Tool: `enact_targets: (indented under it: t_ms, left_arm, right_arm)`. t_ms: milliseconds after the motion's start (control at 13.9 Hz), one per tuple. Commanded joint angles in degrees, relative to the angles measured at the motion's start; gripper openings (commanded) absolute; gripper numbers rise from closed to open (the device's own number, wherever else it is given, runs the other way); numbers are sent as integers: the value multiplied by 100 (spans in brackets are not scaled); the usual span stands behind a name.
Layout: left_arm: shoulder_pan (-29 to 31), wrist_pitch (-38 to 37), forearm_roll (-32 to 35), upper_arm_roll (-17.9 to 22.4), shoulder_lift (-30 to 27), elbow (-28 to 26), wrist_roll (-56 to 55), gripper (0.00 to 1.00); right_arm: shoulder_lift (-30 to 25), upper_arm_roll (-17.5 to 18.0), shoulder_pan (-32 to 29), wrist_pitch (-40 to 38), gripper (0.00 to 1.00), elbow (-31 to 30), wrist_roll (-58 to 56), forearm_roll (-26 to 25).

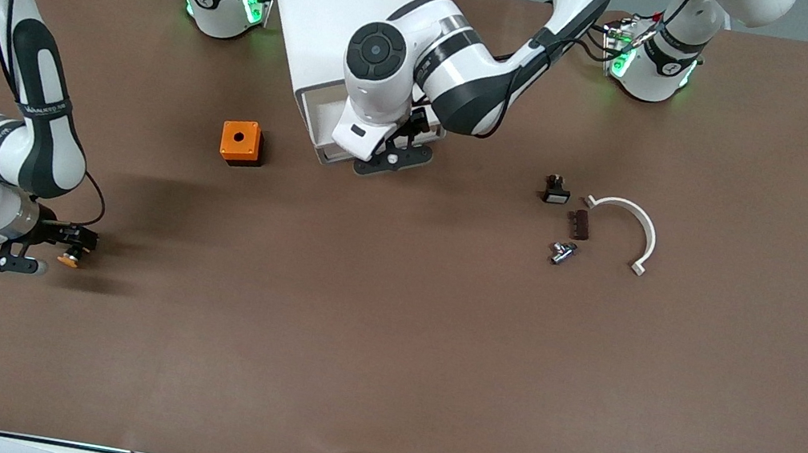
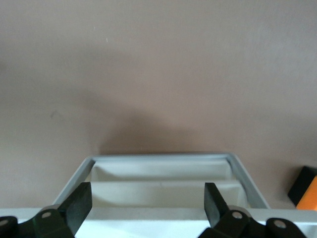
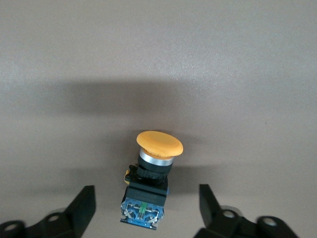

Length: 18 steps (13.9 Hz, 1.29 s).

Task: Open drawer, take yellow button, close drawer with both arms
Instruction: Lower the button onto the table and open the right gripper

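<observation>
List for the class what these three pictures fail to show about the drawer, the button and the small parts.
- Drawer: front view, the left arm covers most of it; left wrist view, its inside is cut off by the cabinet's front edge.
- Button: tiny in front view.
- Small parts near the white curved bracket: too small to identify.

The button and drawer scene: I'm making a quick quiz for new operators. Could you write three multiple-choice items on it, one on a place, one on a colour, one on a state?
1. Where does the button lie?
A. in the drawer
B. on the table, between the right gripper's open fingers
C. on the orange box

2. What colour is the button's cap?
A. orange
B. green
C. white

3. How is the drawer?
A. shut
B. taken off
C. pulled open, under the left gripper

Key: 1 B, the right gripper has its fingers apart on either side of it; 2 A, the right wrist view shows it; 3 C, the left gripper is over its open tray.
</observation>
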Motion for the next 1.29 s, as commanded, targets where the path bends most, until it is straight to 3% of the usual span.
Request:
enact_targets:
  t_ms: [0, 358, 717, 1219]
  left_arm:
    - [-126, -170, -326, 5, -62, -84, -55, 100]
    - [-204, -258, -625, 5, -36, -92, -47, 100]
    - [-214, -249, -1064, 5, -9, -128, -55, 100]
    - [-178, -188, -1662, 5, 26, -294, -46, 100]
  right_arm:
    - [33, 38, -26, -118, 100, 117, -38, 35]
    - [-344, 47, -9, -731, 100, 152, -29, 26]
    - [-951, 56, 97, -2673, 100, 933, 50, 35]
    - [-2409, 21, 159, -4468, 100, 1163, 156, 26]
